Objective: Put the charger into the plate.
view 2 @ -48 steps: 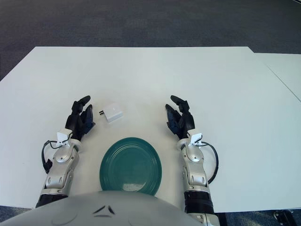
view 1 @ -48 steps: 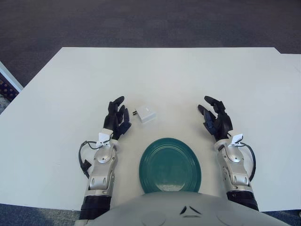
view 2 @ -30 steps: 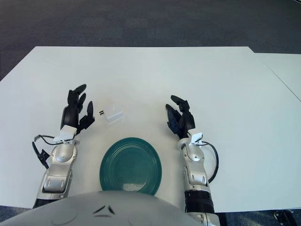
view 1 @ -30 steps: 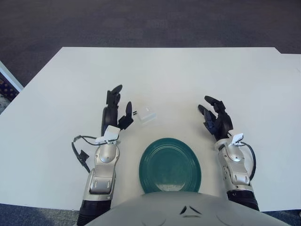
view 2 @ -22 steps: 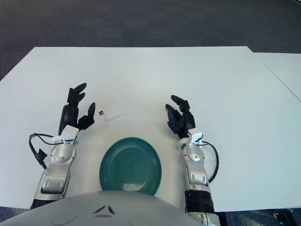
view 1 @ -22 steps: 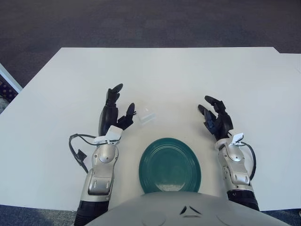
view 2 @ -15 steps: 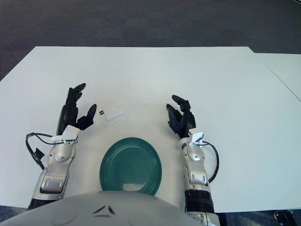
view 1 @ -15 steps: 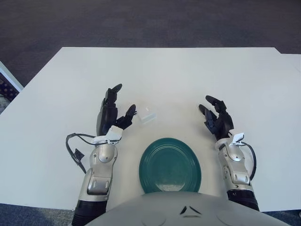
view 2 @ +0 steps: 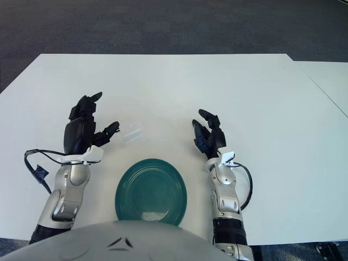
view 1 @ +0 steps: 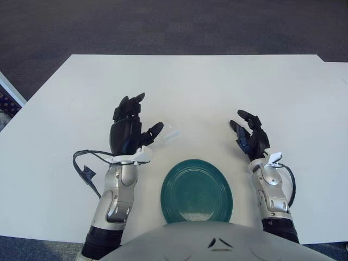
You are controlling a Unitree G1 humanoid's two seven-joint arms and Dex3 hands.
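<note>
A small white charger [view 1: 172, 133] lies on the white table, just beyond the far left rim of the teal plate [view 1: 196, 191]. My left hand [view 1: 130, 128] is raised above the table immediately left of the charger, fingers spread, its thumb reaching toward the charger and hiding the charger's left end. Whether the thumb touches the charger I cannot tell. My right hand [view 1: 250, 138] shows to the right of the plate with its fingers spread, holding nothing.
The white table [view 1: 196, 87] stretches far ahead and to both sides. A second white table edge [view 2: 326, 81] shows at the far right. Dark carpet lies beyond. A black cable [view 1: 84, 171] loops off my left wrist.
My left hand has lifted and swung right toward the charger, fingers still spread, and its thumb now covers the plug end. The right hand and plate have not moved.
</note>
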